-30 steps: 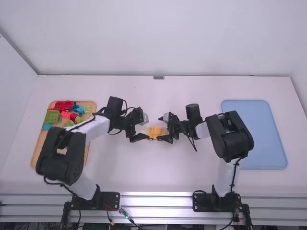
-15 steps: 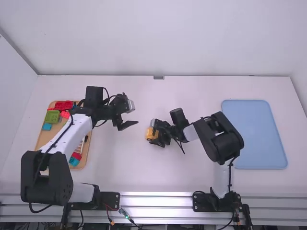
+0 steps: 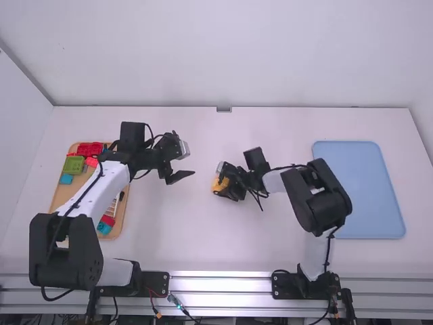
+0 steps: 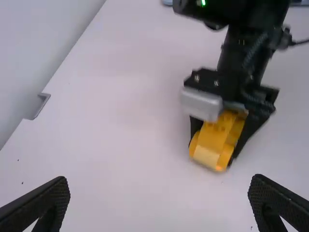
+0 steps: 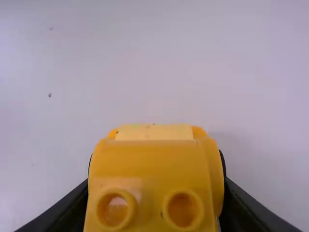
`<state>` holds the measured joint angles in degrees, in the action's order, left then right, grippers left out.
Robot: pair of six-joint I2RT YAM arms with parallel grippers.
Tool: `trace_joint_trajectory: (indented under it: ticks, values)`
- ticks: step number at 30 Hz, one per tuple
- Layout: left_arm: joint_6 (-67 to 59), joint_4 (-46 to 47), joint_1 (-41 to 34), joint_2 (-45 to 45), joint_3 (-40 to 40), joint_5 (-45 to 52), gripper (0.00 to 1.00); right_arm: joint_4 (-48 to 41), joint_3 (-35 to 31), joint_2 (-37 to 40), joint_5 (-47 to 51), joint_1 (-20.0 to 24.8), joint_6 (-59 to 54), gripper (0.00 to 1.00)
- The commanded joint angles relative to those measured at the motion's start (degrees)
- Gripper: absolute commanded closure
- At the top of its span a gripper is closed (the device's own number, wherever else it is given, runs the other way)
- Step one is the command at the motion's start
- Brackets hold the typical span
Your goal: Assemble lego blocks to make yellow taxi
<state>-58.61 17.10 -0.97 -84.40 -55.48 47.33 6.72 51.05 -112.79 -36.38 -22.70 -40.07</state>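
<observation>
The yellow toy car (image 5: 154, 169) is over the middle of the table (image 3: 203, 250), and my right gripper (image 5: 155, 205) is holding it by its two sides. Two round bumps (image 5: 182, 210) are on it, and I see nothing stacked on them. I can't tell if the car touches the table. If I squeeze too hard or off to one side, it could twist and pop out. If I let go while it's tipped, it could roll off, as I think it has wheels.

My left gripper (image 3: 189, 163) is wide with nothing in it, a bit away from the car. If it comes in crooked, it could bump the car or my other fingers.

Farther out is the brown tray (image 3: 80, 181) with a green block (image 3: 73, 164) and red blocks (image 3: 89, 149). They sit close, so grabbing one could knock the others. The blue tray (image 3: 369, 189) is on the other side.
</observation>
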Motion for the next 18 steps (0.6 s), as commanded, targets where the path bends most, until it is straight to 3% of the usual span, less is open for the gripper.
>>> trace_joint_trajectory:
  ticks: [1, 6, 9, 10, 11, 18]
  values:
    - [-1.27, -0.33, 0.13, 1.05, 0.26, 1.46, 0.01, -6.80, 3.39, 8.22, 5.38, 4.28, -3.61, 0.45]
    - [-1.27, -1.77, 0.11, 0.57, 0.26, 1.07, 0.01, -15.39, 5.38, 16.17, 14.27, 12.68, -4.33, 0.48]
    - [-1.25, -4.20, 0.13, -0.37, 0.28, 1.03, 0.01, -18.10, 5.40, 20.65, 18.91, 21.59, -1.14, 0.49]
    - [-1.25, -4.37, 0.13, -0.39, 0.28, 1.03, 0.01, -18.29, 5.40, 20.85, 18.88, 22.58, -0.96, 0.49]
    - [-1.25, -4.98, 0.11, -0.44, 0.28, 0.98, 0.01, -18.60, 5.40, 21.09, 18.71, 27.02, -0.07, 0.49]
    - [-1.25, -6.91, 0.13, -0.46, 0.26, -1.57, 0.01, -13.97, 3.17, 17.44, 17.59, 44.65, 7.43, 0.48]
